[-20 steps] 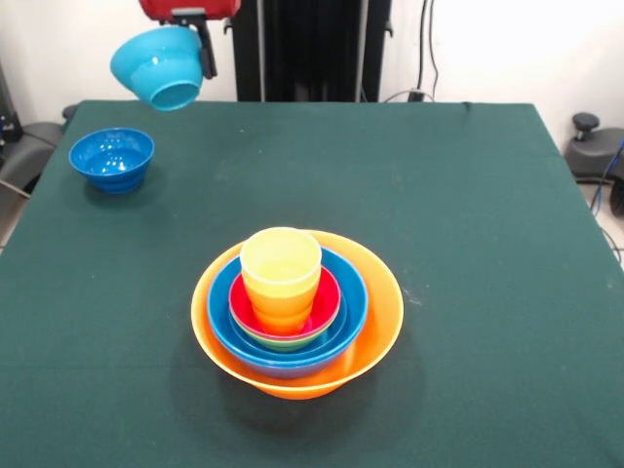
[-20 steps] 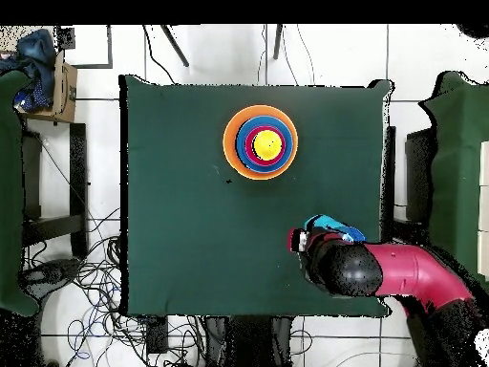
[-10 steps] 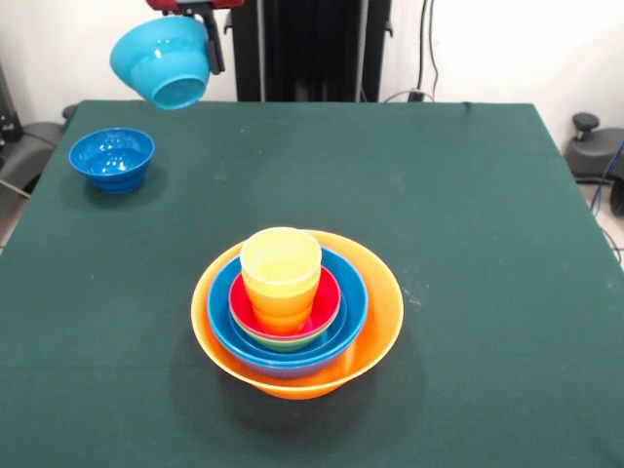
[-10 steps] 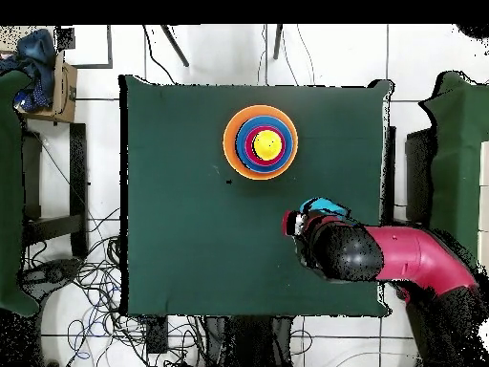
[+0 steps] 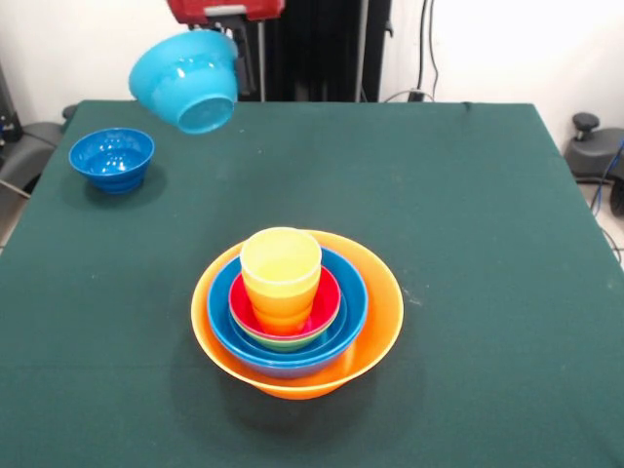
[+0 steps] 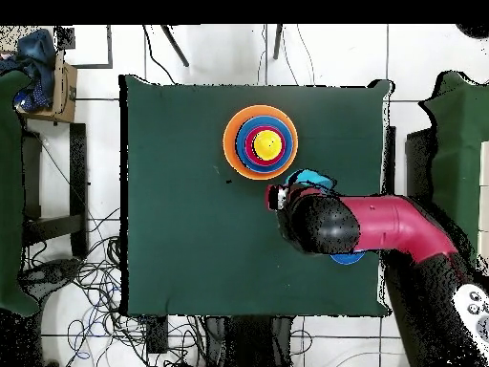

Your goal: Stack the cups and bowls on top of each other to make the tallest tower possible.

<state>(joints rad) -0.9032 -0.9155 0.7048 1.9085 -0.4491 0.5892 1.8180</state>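
Gripper (image 5: pixel 234 58) is clamped on the rim of the glossy light-blue plastic bowl (image 5: pixel 187 80), holding it in the air. Since half a second ago the arm has carried the bowl off the table's corner toward the middle; overhead it now sits just beside the tower (image 6: pixel 261 142), not yet over it. So the transport leg looks nearly done, with placement next. The bowl hangs tilted, its base toward the camera and down, its mouth up and away; its axis runs steeply oblique. The tower has a large orange bowl (image 5: pixel 375 322) as base and a yellow cup (image 5: pixel 281 261) on top. A small dark-blue ribbed bowl (image 5: pixel 112 157) is left on the green table (image 5: pixel 468 244).
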